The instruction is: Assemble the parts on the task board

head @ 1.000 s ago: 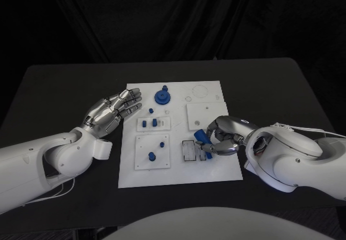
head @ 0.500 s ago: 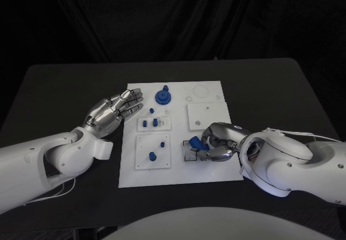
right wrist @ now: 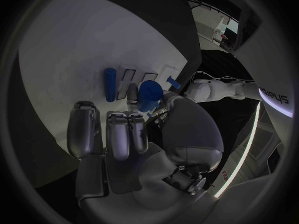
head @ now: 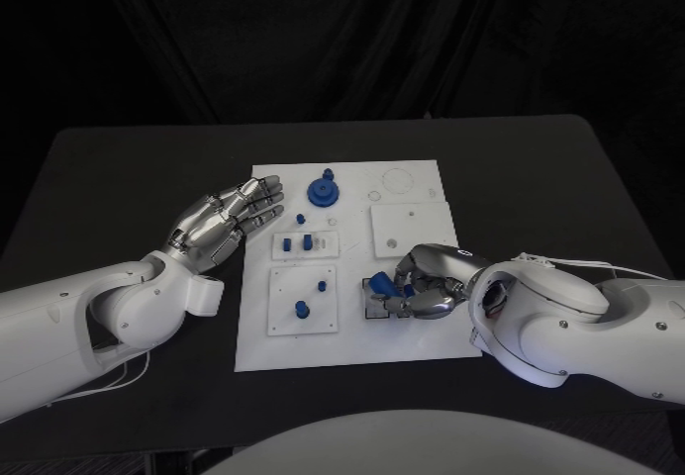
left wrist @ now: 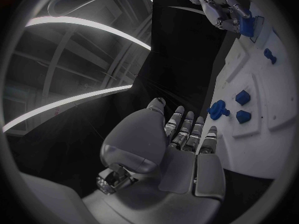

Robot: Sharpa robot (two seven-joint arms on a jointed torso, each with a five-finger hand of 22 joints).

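- The white task board (head: 429, 332) sits in the middle of the black bench (head: 129, 178), long side running away from the robot.
- The right robot hand (head: 424, 287) is down on the near right part of the board, over the small slotted block (head: 374, 305), and it's pinching a blue cylinder part (head: 381, 283) between thumb and fingers.
- In the right wrist view that same blue cylinder part (right wrist: 149, 95) is right at the fingertips (right wrist: 132, 92), pretty much against the slotted fixture. Another blue peg (right wrist: 110, 84) lies flat on the board just beside the slots.
- The left robot hand (head: 222, 220) holds nothing. It hangs over the bench just beside the board's left edge, palm turned down and in toward the board, fingers stretched out and spread, reaching just over the board's edge.
- The left wrist view shows the same thing: the left hand's fingers (left wrist: 187, 129) are straight with the board off to one side.
- Other blue bits on the board: a big round knob-like part (head: 324, 190) near the far end, two small pieces (head: 294, 242) on the little plate in the middle left, and a couple more (head: 303, 310) on the near left plate.
- There's a plain white square plate (head: 409, 230) on the right side of the board, just beyond the right hand.
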